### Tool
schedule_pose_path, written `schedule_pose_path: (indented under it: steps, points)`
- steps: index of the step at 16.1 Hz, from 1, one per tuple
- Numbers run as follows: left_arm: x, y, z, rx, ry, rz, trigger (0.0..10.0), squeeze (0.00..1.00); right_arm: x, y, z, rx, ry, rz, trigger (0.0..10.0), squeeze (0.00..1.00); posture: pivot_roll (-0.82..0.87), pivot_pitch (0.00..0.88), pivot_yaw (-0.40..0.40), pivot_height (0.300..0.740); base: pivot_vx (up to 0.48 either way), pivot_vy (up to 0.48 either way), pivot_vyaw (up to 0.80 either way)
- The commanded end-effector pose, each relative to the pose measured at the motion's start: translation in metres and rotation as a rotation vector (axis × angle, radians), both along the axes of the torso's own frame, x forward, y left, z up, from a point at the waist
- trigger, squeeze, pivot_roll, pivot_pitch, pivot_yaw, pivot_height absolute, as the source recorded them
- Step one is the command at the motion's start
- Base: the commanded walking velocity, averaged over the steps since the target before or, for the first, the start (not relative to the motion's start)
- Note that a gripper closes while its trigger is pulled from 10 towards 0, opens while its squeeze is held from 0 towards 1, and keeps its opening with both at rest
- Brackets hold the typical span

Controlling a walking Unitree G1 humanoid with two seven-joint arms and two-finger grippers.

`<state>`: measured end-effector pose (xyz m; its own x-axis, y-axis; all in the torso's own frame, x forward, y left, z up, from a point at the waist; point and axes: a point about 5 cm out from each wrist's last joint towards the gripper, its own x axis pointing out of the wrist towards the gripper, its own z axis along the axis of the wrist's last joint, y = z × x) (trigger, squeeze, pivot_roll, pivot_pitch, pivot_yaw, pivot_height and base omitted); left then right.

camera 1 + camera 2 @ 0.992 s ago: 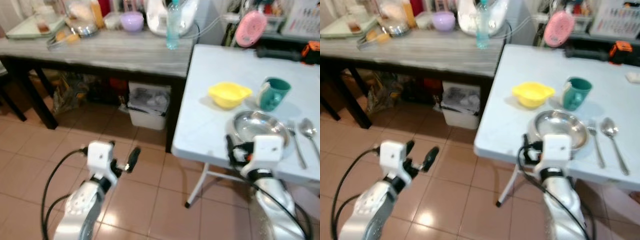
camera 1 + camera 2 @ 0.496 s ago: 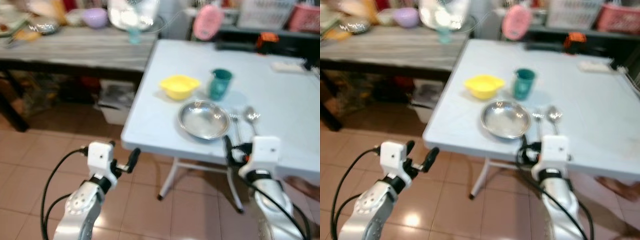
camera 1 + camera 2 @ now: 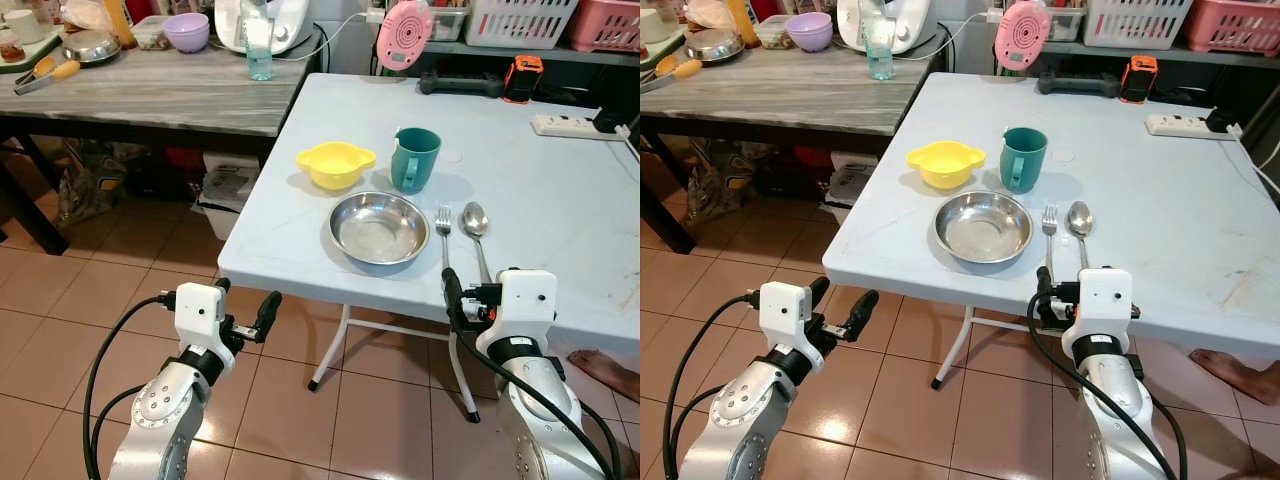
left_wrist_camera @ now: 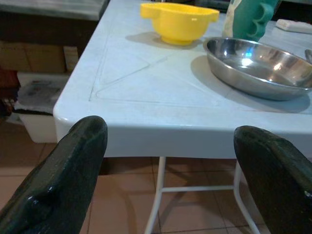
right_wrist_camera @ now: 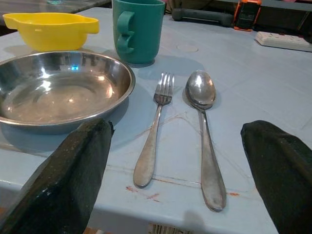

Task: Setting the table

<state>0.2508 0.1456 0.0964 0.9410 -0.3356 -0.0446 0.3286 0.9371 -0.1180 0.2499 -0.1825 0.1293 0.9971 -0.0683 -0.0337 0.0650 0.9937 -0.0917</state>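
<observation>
On the white folding table (image 3: 560, 230) lie a steel plate (image 3: 379, 227), a fork (image 3: 444, 235) and a spoon (image 3: 475, 222) side by side to its right. A yellow bowl (image 3: 335, 164) and a teal mug (image 3: 415, 159) stand just behind the plate. My right gripper (image 5: 175, 129) is open and empty at the table's near edge, facing the fork (image 5: 153, 131) and spoon (image 5: 202, 141). My left gripper (image 3: 247, 300) is open and empty, below and left of the table's front left corner (image 4: 73, 122), over the floor.
A grey wooden table (image 3: 150, 95) at the back left carries a purple bowl (image 3: 186, 30), a water bottle (image 3: 259, 50) and other kitchenware. A pink fan (image 3: 404, 33), a power strip (image 3: 565, 125) and baskets sit at the far side. A person's foot (image 3: 610, 365) rests on the tiles.
The camera has swung to the right, so the white table now sits in the middle and the blur is gone. Both grippers keep the same open pose.
</observation>
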Motion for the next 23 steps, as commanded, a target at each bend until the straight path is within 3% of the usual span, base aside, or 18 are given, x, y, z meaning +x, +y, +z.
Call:
schedule_pose_path:
  steps: [1,7,11,13,18,20,23]
  points:
    - [0.001,0.004,0.005,0.024,-0.031,0.016,10.0,0.00,0.001,0.001,0.005,-0.009,-0.024,0.008,10.0,0.00,-0.05,0.093,0.030,0.740,0.000,0.000,0.00]
    - [0.006,-0.002,0.008,0.000,-0.034,-0.014,10.0,0.00,0.007,0.004,0.009,0.002,-0.044,0.023,10.0,0.00,-0.05,0.094,0.028,0.740,0.000,0.000,0.00]
    - [0.006,-0.008,0.011,-0.011,-0.051,-0.077,10.0,0.00,0.020,0.005,0.019,0.052,-0.070,0.049,10.0,0.00,-0.05,0.095,0.025,0.740,0.000,0.000,0.00]
    - [0.007,-0.013,0.016,0.045,-0.088,-0.170,10.0,0.00,0.029,0.007,0.024,0.081,-0.077,0.062,10.0,0.00,-0.05,0.101,0.017,0.740,0.000,0.000,0.00]
    - [0.008,-0.021,0.015,0.045,-0.080,-0.194,10.0,0.00,0.039,0.014,0.023,0.124,-0.070,0.077,10.0,0.00,-0.04,0.121,0.037,0.740,0.000,0.000,0.00]
    - [0.002,-0.030,0.012,0.059,-0.073,-0.246,10.0,0.00,0.052,0.018,0.024,0.174,-0.048,0.075,10.0,0.00,-0.04,0.137,0.044,0.740,0.000,0.000,0.00]
    - [-0.004,-0.024,0.013,0.089,-0.069,-0.298,10.0,0.00,0.070,0.017,0.028,0.245,-0.024,0.057,10.0,0.00,-0.02,0.170,0.043,0.740,0.000,0.000,0.00]
